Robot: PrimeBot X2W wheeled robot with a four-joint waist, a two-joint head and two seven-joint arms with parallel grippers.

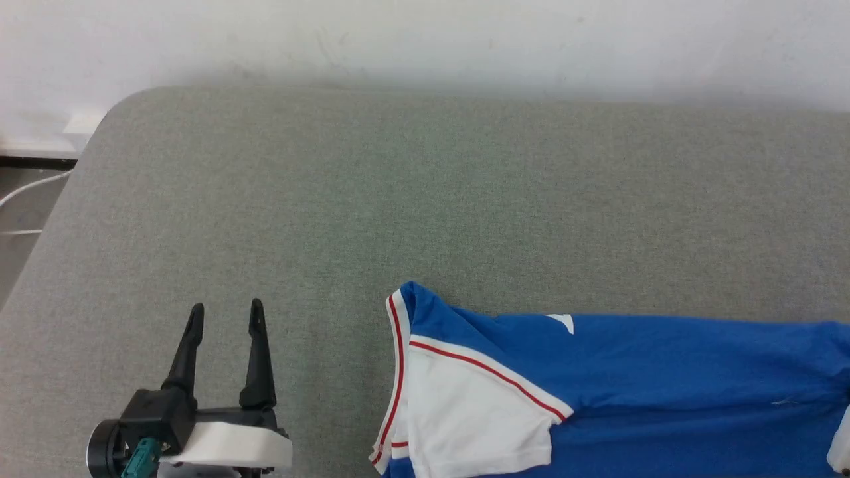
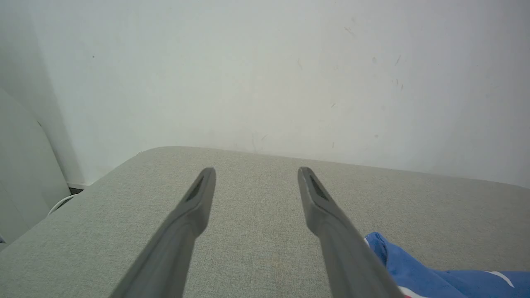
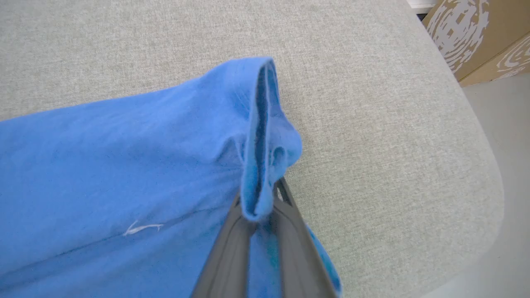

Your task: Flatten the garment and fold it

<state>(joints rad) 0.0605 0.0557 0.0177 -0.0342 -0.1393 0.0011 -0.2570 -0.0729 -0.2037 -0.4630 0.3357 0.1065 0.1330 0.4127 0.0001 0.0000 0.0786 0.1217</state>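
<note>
Your shirt (image 1: 631, 372) lies along the near right of the grey top (image 1: 332, 199) and runs off the head view's bottom and right edges. Its white sleeve (image 1: 465, 411), trimmed in red, points left. Left of the sleeve and beyond the shirt's far edge the top is bare cloth up to the wall (image 1: 425, 33), so you have open room there. At far left the top rounds off, with a white cable (image 1: 33, 186) just past that corner.

In the right wrist view, your right gripper (image 3: 261, 203) is pinched narrow on a blue fold of the shirt's edge, which stands up between the fingertips. To its right, bare top runs to a rounded corner, with cardboard boxes (image 3: 476, 37) beyond.

Your left gripper (image 1: 226, 305) sits at lower left over bare cloth, clear of the sleeve. Its fingers are spread wide, holding nothing, and point toward the wall.
</note>
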